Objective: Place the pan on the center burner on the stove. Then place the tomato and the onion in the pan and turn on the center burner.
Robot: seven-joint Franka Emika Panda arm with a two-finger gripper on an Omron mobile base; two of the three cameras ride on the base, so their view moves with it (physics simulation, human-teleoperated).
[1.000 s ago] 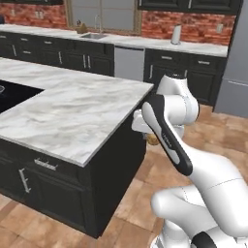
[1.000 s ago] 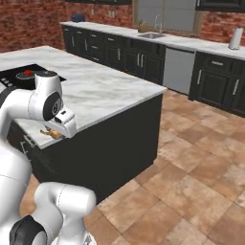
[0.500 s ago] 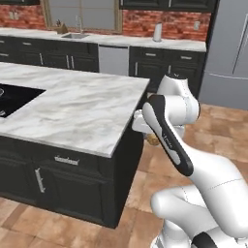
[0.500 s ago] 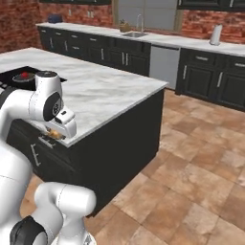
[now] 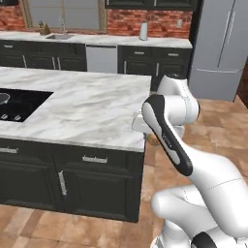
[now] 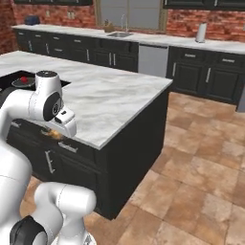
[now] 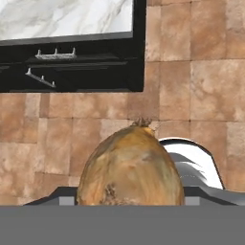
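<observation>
The gripper is closed on the onion, a tan-brown bulb with a small pointed tip that sits large in the lower middle of the hand view, above brown floor tiles and the dark island cabinet front. The finger tips themselves are hidden behind the bulb and the lower margin, so their exact contact points cannot be made out. In the left base view the onion shows as a small brownish patch under the white hand, just off the near right corner of the marble island counter and above the floor, not over the worktop. In the right base view the same brownish patch sits beneath the hand, in front of the dark drawer fronts and below the counter edge. The stove is a black glass panel set into the island top at the far left of the left base view, well apart from the hand; part of a grey ring outline is visible at its left edge, but which burner it belongs to cannot be told. In the right base view the tomato appears as a small red ball on the dark cooktop area behind the arm's upper link; whether it rests in the pan cannot be told from here. A sink and a paper towel roll stand on the rear counter, and a steel refrigerator stands at the right.
</observation>
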